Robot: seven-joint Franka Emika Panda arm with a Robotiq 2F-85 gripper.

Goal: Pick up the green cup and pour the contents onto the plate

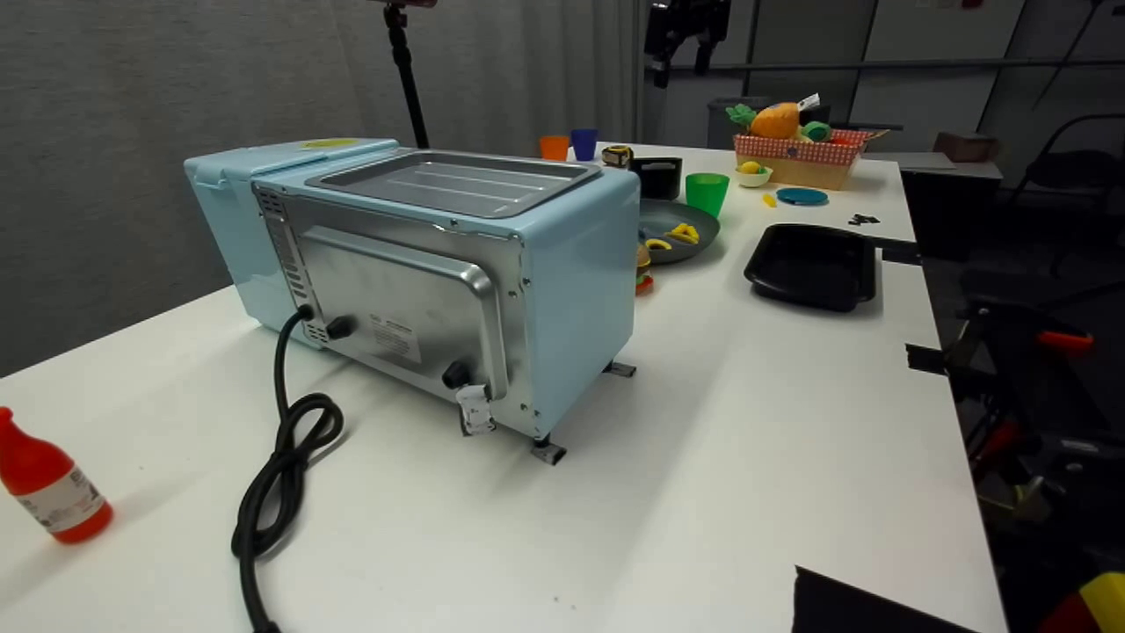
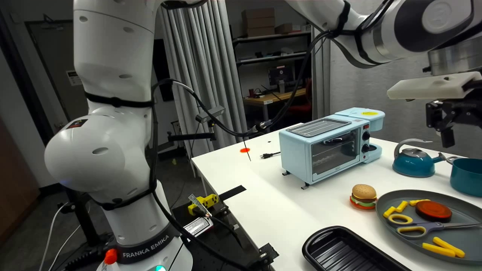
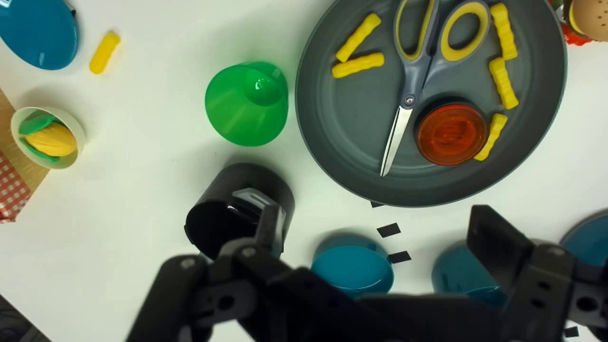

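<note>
The green cup (image 3: 247, 104) stands upright beside the plate in the wrist view; no contents show in it. It also shows in an exterior view (image 1: 707, 193), behind the oven. The plate (image 3: 351, 123) is a wide round dark grey dish, right of the cup. It holds scissors (image 3: 409, 85), yellow sticks (image 3: 358, 37) and a round red-topped piece (image 3: 452, 134). The plate also shows in an exterior view (image 2: 467, 241). My gripper (image 3: 375, 218) is open and empty, high above the table. It also shows in an exterior view (image 1: 682, 70).
A pale blue toaster oven (image 2: 297, 152) stands on the table near a toy burger (image 2: 363, 195), a teal kettle (image 2: 414, 163) and a black tray (image 2: 327, 241). A black container (image 3: 256, 178) and a teal pot (image 3: 351, 266) lie below my jaws. A basket (image 1: 795, 149) stands farther off.
</note>
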